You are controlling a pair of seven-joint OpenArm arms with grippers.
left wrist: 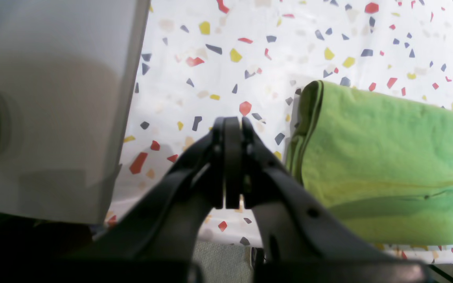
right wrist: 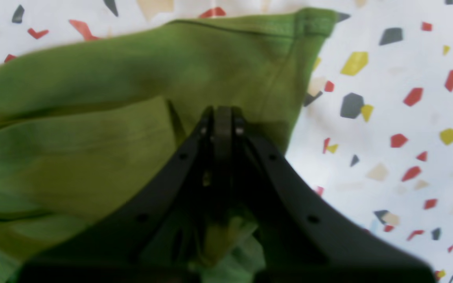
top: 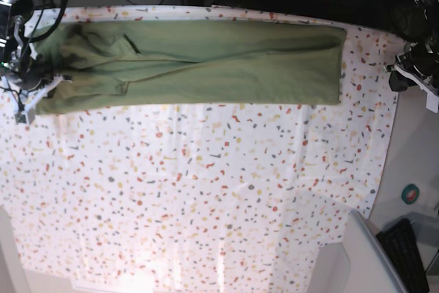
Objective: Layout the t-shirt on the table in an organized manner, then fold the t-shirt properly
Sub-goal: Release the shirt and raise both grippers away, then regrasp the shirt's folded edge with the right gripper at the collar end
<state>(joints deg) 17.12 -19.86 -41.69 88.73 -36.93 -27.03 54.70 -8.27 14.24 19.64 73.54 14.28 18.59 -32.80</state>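
Jaws both clenched: my left gripper [left wrist: 232, 122] closing on nothing, hovering over bare table [left wrist: 218, 70] just beside t-shirt [left wrist: 387, 157] end. My right gripper [right wrist: 223, 112] pressing over cloth, w/ fabric bunching behind tips; can't confirm grip. T-shirt lying as long band along table's far edge. Next fold, I'm judging: pinching corners, lifting evenly. Soft olive cotton, stitched hems; speckled slick cover.

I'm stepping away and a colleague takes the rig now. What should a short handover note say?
Left gripper: shut, empty, above the table beside one end of the t-shirt.
Right gripper: shut, at the other end; whether it pinches cloth is unclear.
The t-shirt lies as a long band along the table's far edge.
Done: lengthwise folds.
Left: fold the band across its length.
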